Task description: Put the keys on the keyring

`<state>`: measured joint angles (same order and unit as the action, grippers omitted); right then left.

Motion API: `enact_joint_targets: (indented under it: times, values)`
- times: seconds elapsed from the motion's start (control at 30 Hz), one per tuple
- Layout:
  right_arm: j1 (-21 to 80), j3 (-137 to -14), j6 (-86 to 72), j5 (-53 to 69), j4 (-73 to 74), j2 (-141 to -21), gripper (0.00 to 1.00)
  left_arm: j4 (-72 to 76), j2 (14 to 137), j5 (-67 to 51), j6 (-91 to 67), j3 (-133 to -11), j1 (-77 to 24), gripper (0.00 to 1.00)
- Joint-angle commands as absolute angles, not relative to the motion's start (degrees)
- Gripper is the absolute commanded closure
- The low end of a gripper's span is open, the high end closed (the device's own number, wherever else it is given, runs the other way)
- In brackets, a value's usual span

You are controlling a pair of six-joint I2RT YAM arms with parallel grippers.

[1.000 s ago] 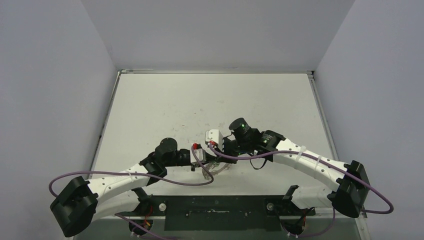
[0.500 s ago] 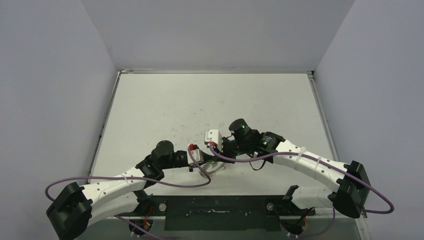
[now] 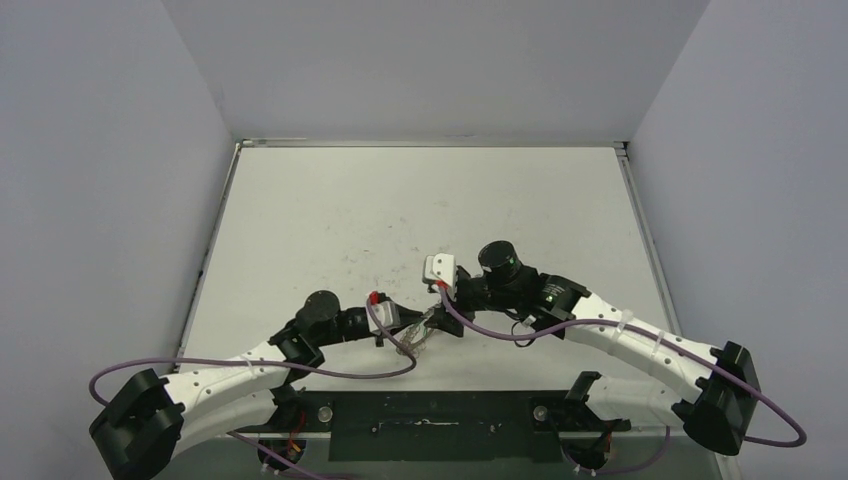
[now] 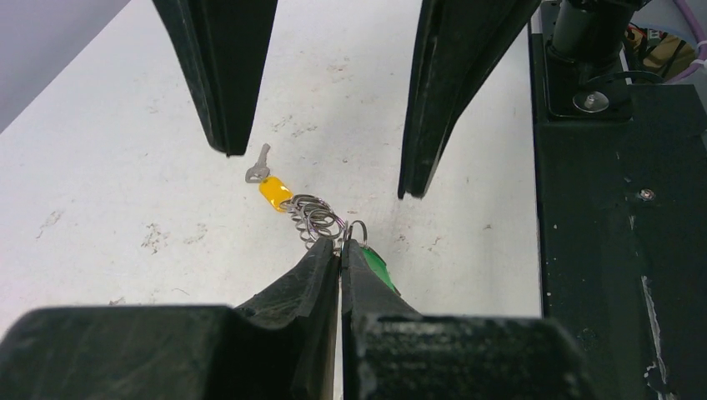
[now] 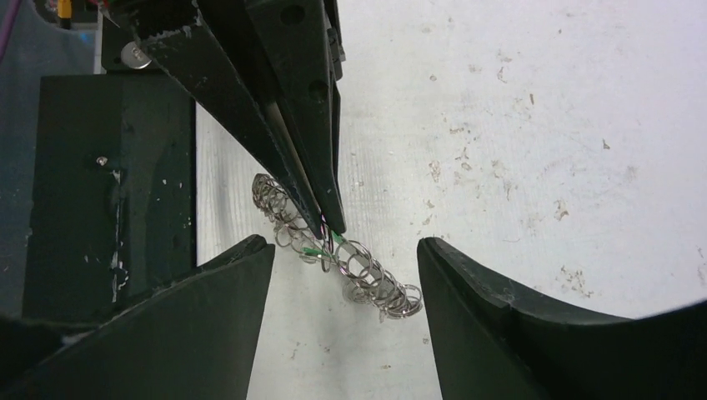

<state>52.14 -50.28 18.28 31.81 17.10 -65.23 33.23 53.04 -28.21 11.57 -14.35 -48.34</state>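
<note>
**Left hand pinching keyring, right hand spread around it**

The left hand (image 4: 342, 250) was pressed together on one wire loop of the keyring (image 5: 367, 279), well above the desk (image 4: 125, 208), close to its near edge and about midway along it. The right hand (image 5: 342, 243) was spread and held nothing. Its two fingers stood on either side of the loops without touching them.

Seen from the left wrist, the bunched loops ran straight away from the pinch toward the right hand. The yellow key (image 4: 275, 190) lay apart on the desk, beyond the loops, with its blade pointing on toward one right finger. The green key (image 4: 377, 267) lay just beside the left fingertips, partly hidden by them. Whether the green key was properly threaded could not be told. The loops hung clear of the desk.

Seen from the right wrist, the keyring's long axis crossed the gap between the fingers on a slant, not square to it. The right hand was the nearer to the yellow key.

Judgement: any closing by the right hand would depend on that slant. A straight close would likely catch loops rather than a key.
</note>
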Motion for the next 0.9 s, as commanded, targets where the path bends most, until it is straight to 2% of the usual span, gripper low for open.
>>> enact_joint_targets:
  times: [0.0, 0.27, 0.37, 0.5, 0.57, 0.87]
  values:
    - [49.98, -45.97, 16.93, 34.35, 7.02, -59.95, 0.35, 39.21, 50.9, -27.4, 10.51, -12.78, -48.69, 1.0]
    - [45.98, -39.16, 18.36, 45.17, -1.81, -56.71, 0.37, 43.91, 48.03, -28.21, 9.39, -9.94, -48.78, 1.0]
    - [45.97, -38.15, 18.28, 46.49, -3.74, -57.32, 0.43, 44.47, 46.97, -27.92, 9.03, -9.43, -48.78, 1.0]
    - [46.34, -37.97, 17.76, 49.47, -5.28, -59.45, 0.56, 44.34, 46.21, -27.63, 8.56, -9.23, -48.8, 1.0]
    - [46.84, -37.68, 17.75, 49.66, -6.08, -60.32, 0.59, 44.38, 46.15, -27.64, 8.52, -9.27, -48.78, 1.0]
    - [47.55, -35.18, 18.59, 47.76, -9.75, -63.35, 0.58, 44.24, 46.13, -27.64, 8.32, -9.65, -48.82, 1.0]
